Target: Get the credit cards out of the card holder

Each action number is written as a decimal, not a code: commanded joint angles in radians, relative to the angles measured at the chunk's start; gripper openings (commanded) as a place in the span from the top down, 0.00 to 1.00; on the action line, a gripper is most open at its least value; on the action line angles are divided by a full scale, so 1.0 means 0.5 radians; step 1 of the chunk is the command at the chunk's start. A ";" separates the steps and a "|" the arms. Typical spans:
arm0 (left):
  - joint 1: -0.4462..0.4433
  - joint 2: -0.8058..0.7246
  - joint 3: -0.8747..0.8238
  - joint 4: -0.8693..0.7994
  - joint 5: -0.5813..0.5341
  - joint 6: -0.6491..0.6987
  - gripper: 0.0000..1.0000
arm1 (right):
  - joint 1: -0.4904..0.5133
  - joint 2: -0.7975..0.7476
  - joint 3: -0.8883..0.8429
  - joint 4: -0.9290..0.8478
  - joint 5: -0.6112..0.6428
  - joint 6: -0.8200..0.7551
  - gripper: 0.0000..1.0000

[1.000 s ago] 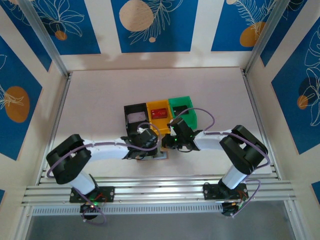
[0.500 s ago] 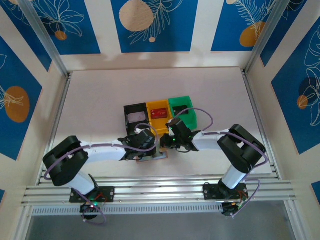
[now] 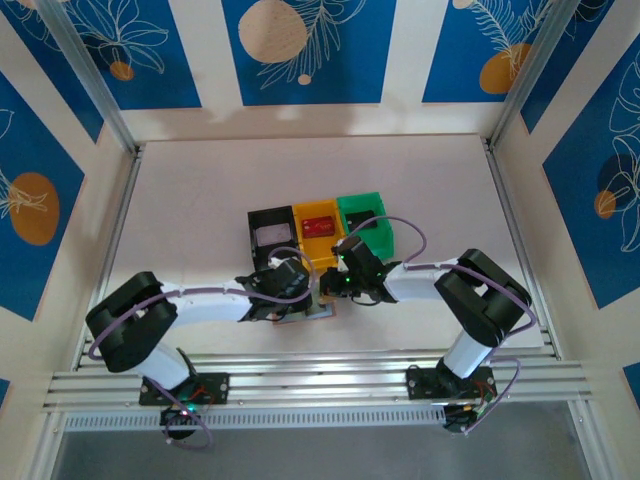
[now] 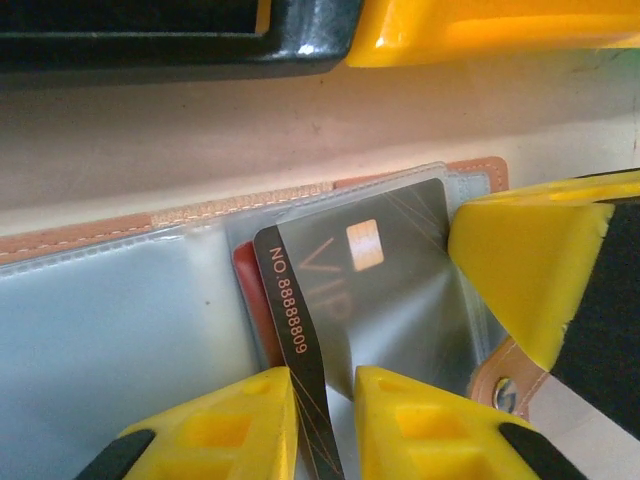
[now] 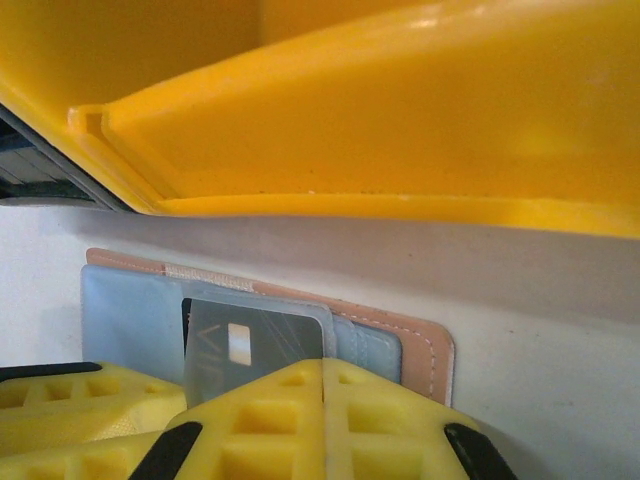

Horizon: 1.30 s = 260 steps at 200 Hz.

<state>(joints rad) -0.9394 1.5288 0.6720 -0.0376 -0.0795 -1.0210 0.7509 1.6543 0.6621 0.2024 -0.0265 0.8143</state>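
Fingers of both arms meet over the card holder (image 4: 90, 240), which lies open and flat on the pale table (image 3: 200, 200), just in front of the black bin (image 3: 270, 232) and the yellow bin (image 3: 318, 240), near the front edge. From the left wrist I can see its tan stitched border and its cloudy grey-clear pockets.

The left gripper (image 4: 322, 400) is closing on the near edge of a dark grey credit card (image 4: 370, 290). The card carries a chip, the letters VIP and a number along its side. It sits tilted, with its far part under the clear pocket film and its near corner between the two yellow pads. A red card (image 4: 248, 300) peeks out from behind it on the left, tucked in the same pocket.

The right gripper (image 5: 322, 400) is down at the holder's right end, close to the snap tab (image 4: 505, 392). Its two fingers are pressed together with no gap between them. I cannot tell whether anything thin is caught there.

Seen from above, a green bin (image 3: 368, 222) completes the row on the right. A small red rectangle (image 3: 318, 226), which looks like another card, lies inside the yellow bin.
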 commanded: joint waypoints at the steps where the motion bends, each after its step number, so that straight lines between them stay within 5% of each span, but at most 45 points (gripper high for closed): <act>1: -0.003 0.047 -0.006 0.258 0.119 -0.017 0.81 | 0.093 0.122 -0.024 -0.159 -0.104 0.010 0.97; 77: -0.002 0.004 -0.052 0.304 0.104 -0.033 1.00 | 0.095 0.104 -0.017 -0.185 -0.103 0.006 0.97; 260: 0.001 -0.320 -0.162 0.230 0.055 0.036 1.00 | 0.126 -0.192 -0.034 -0.403 -0.017 -0.039 0.97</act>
<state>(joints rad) -0.9371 1.4063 0.6060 0.0261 -0.0597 -1.0306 0.7757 1.5929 0.6579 0.0937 0.0010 0.8127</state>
